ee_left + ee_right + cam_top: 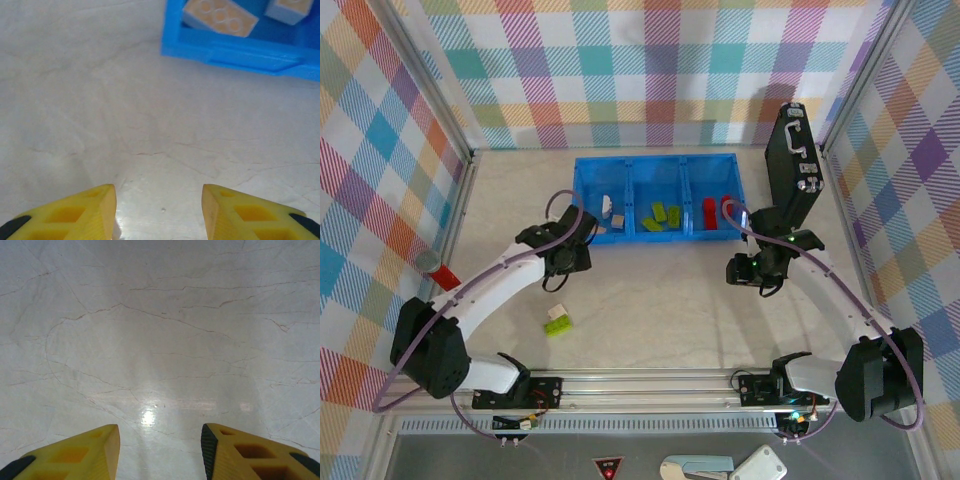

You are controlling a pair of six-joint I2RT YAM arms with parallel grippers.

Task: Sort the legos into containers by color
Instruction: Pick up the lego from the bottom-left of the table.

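The blue tray (655,163) lies at the back of the table with three compartments. Its left one holds cream-white legos (605,206), the middle one lime green legos (660,215), the right one red legos (710,210). A lime green lego (558,326) with a cream-white lego (557,312) touching it lies loose on the table. A red cylindrical container is by the left wall. My left gripper (572,250) (159,210) hovers open and empty just in front of the tray's left corner (235,52), where two cream-white legos (220,15) show. My right gripper (752,268) (160,450) is open over bare table.
A black case (792,160) stands upright at the tray's right end, close behind my right arm. Checked walls enclose the table on three sides. A metal rail (650,380) runs along the near edge.
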